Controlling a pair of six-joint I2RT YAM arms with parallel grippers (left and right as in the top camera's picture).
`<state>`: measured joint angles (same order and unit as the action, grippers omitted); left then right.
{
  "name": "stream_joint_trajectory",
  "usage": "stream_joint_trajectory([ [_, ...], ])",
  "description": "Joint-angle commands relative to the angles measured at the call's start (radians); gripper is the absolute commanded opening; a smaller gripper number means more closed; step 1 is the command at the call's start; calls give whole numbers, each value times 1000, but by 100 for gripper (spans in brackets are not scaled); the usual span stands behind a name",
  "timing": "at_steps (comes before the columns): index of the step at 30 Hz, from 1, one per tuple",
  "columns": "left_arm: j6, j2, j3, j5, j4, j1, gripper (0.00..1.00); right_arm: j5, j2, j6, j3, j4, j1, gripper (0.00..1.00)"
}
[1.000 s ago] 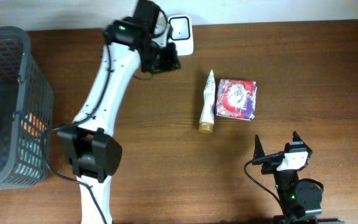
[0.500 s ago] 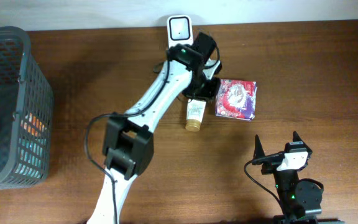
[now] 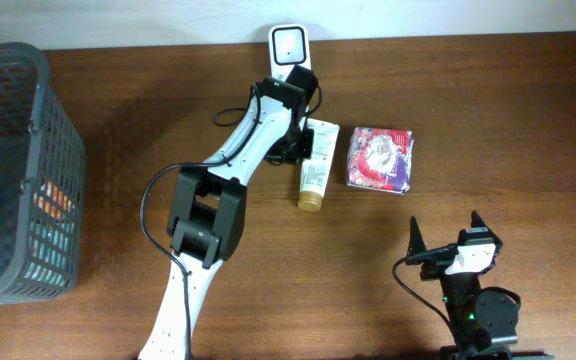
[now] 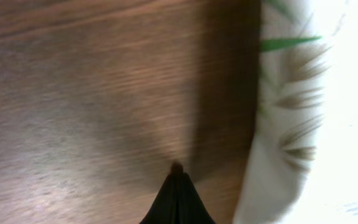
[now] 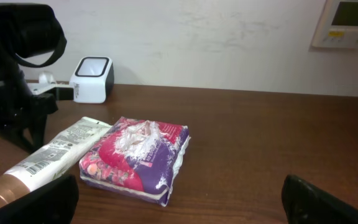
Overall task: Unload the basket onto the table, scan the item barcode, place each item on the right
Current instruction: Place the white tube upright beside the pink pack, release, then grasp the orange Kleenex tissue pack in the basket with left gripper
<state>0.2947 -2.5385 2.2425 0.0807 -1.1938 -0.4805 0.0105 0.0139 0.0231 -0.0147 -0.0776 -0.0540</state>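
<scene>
Up close in the left wrist view, the left gripper [image 4: 177, 190] is clenched to one dark point with nothing in it. The white tube [image 4: 312, 124], printed with green leaves, lies just right of the jaws, a strip of table [image 4: 73, 93] between. Overhead shows what that view cannot: the whole tube, gold cap at one end. The right wrist view adds label print, with the pink-and-purple packet [image 5: 135, 158] alongside and the scanner [image 5: 92, 78] behind. The right gripper [image 5: 179, 208] gapes wide, empty.
</scene>
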Motion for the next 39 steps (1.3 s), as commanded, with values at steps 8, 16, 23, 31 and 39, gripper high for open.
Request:
stream_joint_trajectory([
  [8, 8, -20, -2, 247, 27, -55, 4, 2, -6, -2, 9, -3, 2, 99],
  [16, 26, -20, 16, 246, 48, -68, 7, 2, -6, -2, 9, -3, 2, 99],
  [23, -7, -19, 539, 227, -306, 74, 28, 2, -6, -2, 9, -3, 2, 99],
  [31, -115, 91, 897, 230, -494, 270, 64, 2, -6, -2, 9, -3, 2, 99],
  [39, -196, 472, 757, 45, -494, 433, 74, 2, -6, -2, 9, -3, 2, 99],
])
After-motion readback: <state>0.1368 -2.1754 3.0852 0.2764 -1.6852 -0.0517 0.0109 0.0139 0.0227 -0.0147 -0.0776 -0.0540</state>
